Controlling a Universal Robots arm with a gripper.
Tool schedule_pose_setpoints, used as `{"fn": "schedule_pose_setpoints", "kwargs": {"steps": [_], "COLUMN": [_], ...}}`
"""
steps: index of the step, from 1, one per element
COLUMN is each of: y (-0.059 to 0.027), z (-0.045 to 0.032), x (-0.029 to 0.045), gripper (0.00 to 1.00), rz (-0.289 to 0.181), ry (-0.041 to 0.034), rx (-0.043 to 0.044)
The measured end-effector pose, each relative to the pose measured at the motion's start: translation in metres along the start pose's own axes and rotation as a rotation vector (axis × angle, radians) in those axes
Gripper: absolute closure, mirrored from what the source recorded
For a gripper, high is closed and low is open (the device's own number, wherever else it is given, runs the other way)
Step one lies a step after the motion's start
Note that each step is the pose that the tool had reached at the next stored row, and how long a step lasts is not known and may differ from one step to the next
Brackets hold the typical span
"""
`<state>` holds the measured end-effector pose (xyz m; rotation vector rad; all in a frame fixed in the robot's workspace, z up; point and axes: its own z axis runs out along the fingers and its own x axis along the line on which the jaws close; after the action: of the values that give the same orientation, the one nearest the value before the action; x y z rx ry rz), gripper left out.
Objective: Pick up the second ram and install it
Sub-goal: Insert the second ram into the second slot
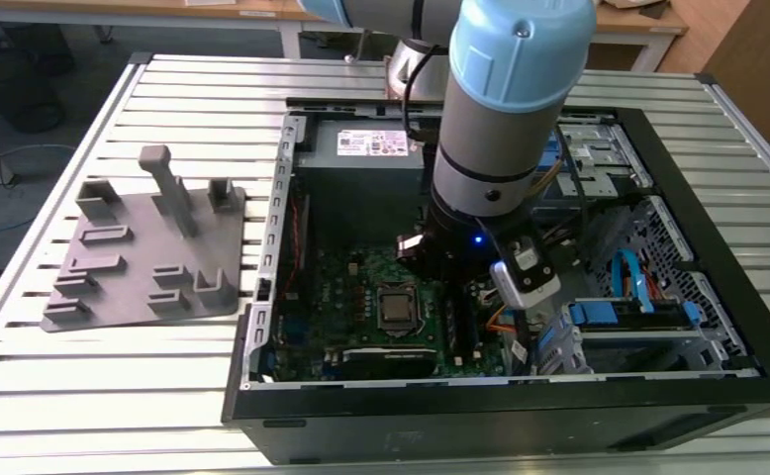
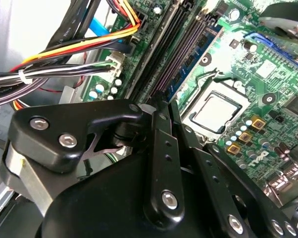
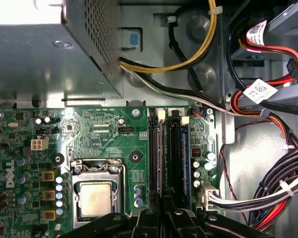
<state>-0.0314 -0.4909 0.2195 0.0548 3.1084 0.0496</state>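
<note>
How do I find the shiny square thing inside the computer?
Look inside the open black metal computer case, at its green circuit board. Near the board's middle sits a flat silver square chip in a metal frame; the long black slots beside it are narrow, not square.

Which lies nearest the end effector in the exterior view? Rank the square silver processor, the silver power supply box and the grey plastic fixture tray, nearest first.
1. Square silver processor: on the green motherboard, inside the black computer case.
2. Silver power supply box: at the case's far end.
3. Grey plastic fixture tray: outside the case, at the exterior view's left.
</note>
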Motion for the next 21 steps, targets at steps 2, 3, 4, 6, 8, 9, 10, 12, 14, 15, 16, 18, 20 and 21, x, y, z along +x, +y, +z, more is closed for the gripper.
{"fn": "schedule_pose_setpoints", "kwargs": {"steps": [2, 3, 4, 6, 8, 9, 10, 12, 14, 15, 16, 18, 20, 21], "y": [-0.0007, -0.0008, -0.0009, -0.001, -0.001, -0.001, -0.001, -0.001, -0.001, -0.001, -0.001, -0.001, -0.001, -0.001], "z": [-0.0002, -0.0002, -0.0002, 0.0, 0.0005, 0.0007, 0.0009, 0.0013, 0.0017, 0.002, 0.0021, 0.0024, 0.0032, 0.0037], "x": [0.0001, 0.0, -0.0001, -0.0006, -0.0014, -0.0016, -0.0017, -0.0018, -0.0018, -0.0018, -0.0018, -0.0018, -0.0018, -0.0018], "gripper": [0.86, 0.86, 0.86, 0.86, 0.86, 0.86, 0.86, 0.86, 0.86, 0.86, 0.86, 0.86, 0.86, 0.86], "rz": [0.0, 0.0, 0.0, 0.0, 0.003, 0.004, 0.006, 0.007, 0.007, 0.007, 0.007, 0.007, 0.007, 0.007], "ry": [0.0001, 0.0001, 0.0001, 0.0001, 0.0, 0.0, 0.0, -0.0001, -0.0001, -0.0001, 0.0, 0.0, -0.0001, -0.0001], "rx": [0.0005, 0.0005, 0.0004, 0.0004, 0.0004, 0.0007, 0.0007, 0.0007, 0.0008, 0.0008, 0.0009, 0.0012, 0.0011, 0.0011]}}
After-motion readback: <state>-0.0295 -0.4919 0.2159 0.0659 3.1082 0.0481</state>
